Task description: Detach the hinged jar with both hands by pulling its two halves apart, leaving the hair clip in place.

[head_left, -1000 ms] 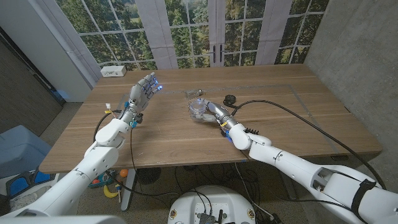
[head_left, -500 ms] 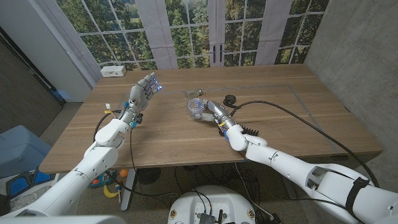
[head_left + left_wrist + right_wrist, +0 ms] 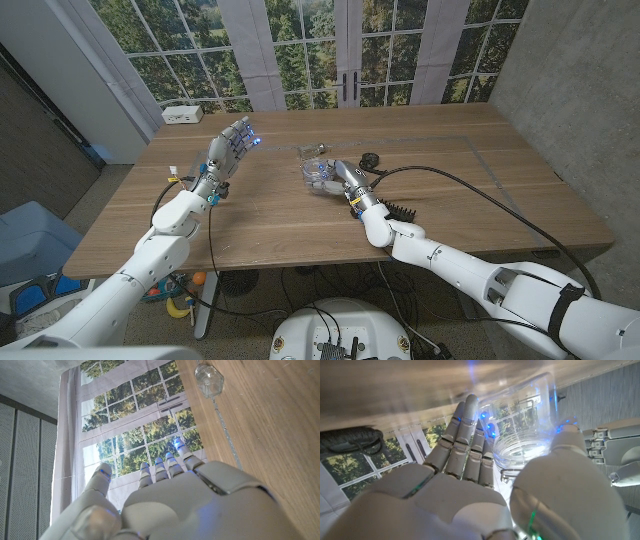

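Note:
A clear glass hinged jar (image 3: 314,171) lies on the wooden table (image 3: 270,225) near its middle. My right hand (image 3: 333,180) grips it from the near right side. In the right wrist view the jar (image 3: 525,415) sits between the fingers (image 3: 465,435) and the thumb, its mouth toward the palm. A small clear part (image 3: 318,150) shows just beyond the jar. The black hair clip (image 3: 369,160) lies on the table to the right of the jar. My left hand (image 3: 232,145) is raised over the table's left part, fingers apart and holding nothing, well left of the jar (image 3: 209,379).
A white box (image 3: 182,114) stands at the table's far left corner. A black cable (image 3: 470,185) runs across the right half of the table toward the right arm. Windows lie beyond the far edge.
My right forearm has swung a little to the left, and the hand with the jar has shifted slightly away from me. The left hand has not moved.

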Robot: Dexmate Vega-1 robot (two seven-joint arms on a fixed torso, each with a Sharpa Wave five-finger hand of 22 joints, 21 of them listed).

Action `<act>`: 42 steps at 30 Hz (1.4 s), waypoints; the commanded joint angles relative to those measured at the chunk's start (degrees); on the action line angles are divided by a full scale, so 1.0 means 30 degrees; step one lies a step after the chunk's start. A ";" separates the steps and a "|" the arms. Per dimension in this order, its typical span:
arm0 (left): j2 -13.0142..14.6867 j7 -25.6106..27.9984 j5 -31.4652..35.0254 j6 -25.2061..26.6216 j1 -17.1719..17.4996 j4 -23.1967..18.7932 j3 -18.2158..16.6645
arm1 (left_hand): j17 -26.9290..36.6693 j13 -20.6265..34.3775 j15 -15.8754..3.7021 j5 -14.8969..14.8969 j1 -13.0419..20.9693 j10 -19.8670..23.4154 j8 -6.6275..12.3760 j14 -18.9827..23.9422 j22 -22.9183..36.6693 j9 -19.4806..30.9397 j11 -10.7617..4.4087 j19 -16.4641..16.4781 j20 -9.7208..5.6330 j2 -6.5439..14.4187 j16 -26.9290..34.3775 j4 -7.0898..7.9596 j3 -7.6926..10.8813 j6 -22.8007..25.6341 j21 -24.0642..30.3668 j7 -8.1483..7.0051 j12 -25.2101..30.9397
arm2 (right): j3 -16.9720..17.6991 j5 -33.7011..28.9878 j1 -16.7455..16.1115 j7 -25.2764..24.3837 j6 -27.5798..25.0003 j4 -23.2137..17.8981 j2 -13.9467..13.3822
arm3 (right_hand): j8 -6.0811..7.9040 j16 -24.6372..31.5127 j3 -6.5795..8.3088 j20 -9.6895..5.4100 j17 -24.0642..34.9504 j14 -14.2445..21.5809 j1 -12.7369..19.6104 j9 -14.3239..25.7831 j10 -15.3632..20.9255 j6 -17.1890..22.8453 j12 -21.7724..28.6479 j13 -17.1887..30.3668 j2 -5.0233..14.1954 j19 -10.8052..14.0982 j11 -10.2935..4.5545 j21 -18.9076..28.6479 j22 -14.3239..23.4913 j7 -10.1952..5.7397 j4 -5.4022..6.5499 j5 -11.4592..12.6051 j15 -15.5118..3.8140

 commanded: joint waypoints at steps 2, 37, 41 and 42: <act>0.0025 -0.0035 0.0098 -0.0047 -0.0077 -0.0042 0.0080 | 0.0029 0.0028 -0.0490 0.0165 -0.0087 0.0023 -0.0041 0.0174 -0.0027 0.0005 -0.0074 0.0069 0.0144 0.0225 -0.0004 0.0101 -0.0025 -0.0032 0.0005 -0.0132 -0.0049 | 0.0265 0.0208 -0.0293 -0.1613 0.0695 -0.0249 -0.0075 | 0.0168 0.0079 0.0844 -0.2689 0.0521 0.2887 0.4757 0.0066 0.4230 0.4277 0.0195 0.0334 0.4277 -0.0177 -0.3559 0.0482 0.0084 -0.4212 0.0191 -0.0064 -0.4048; 0.2602 0.6433 0.7314 0.2627 0.1245 -0.4759 -0.0096 | -0.0074 0.0089 -0.0575 0.0001 0.6720 0.1177 0.0530 0.1764 -0.0105 0.0174 -0.0030 0.1098 0.0623 0.1183 0.0051 -0.2890 0.3154 0.2035 -0.0888 -0.1590 0.0079 | 0.4570 0.5307 -0.3674 0.2539 0.1151 -0.7144 -0.1865 | 0.0129 0.0152 0.0830 -0.2606 0.2708 0.3913 0.5629 0.0048 0.4937 0.4926 0.0330 0.1800 0.4283 -0.0432 -0.3440 0.2032 0.0160 -0.3296 0.0110 -0.0368 -0.4006; 0.2925 0.7200 0.8507 0.3374 0.1356 -0.5451 -0.0072 | -0.0069 0.0106 -0.0605 -0.0005 0.7485 0.1445 0.0670 0.1999 -0.0111 0.0197 -0.0136 0.1325 0.0703 0.0971 0.0067 -0.2932 0.3362 0.2413 -0.0941 -0.1862 0.0144 | 0.4947 0.5977 -0.4005 0.3258 0.0758 -0.7894 -0.1964 | 0.0106 0.0179 0.0881 -0.2546 0.2966 0.4009 0.5763 0.0048 0.4996 0.4945 0.0327 0.1970 0.4312 -0.0420 -0.3368 0.2214 0.0141 -0.3143 0.0076 -0.0443 -0.4015; 0.2981 0.7341 0.8771 0.3518 0.1359 -0.5565 -0.0051 | -0.0068 0.0110 -0.0679 -0.0014 0.7655 0.1467 0.0700 0.2119 -0.0113 0.0201 -0.0145 0.1392 0.0703 0.0889 0.0094 -0.2939 0.3392 0.2502 -0.0950 -0.1912 0.0140 | 0.5029 0.6033 -0.4113 0.3339 0.0504 -0.8166 -0.1996 | 0.0090 0.0185 0.0893 -0.2499 0.3021 0.4029 0.5787 0.0049 0.5011 0.4921 0.0328 0.2008 0.4324 -0.0435 -0.3372 0.2246 0.0137 -0.3098 0.0074 -0.0460 -0.4010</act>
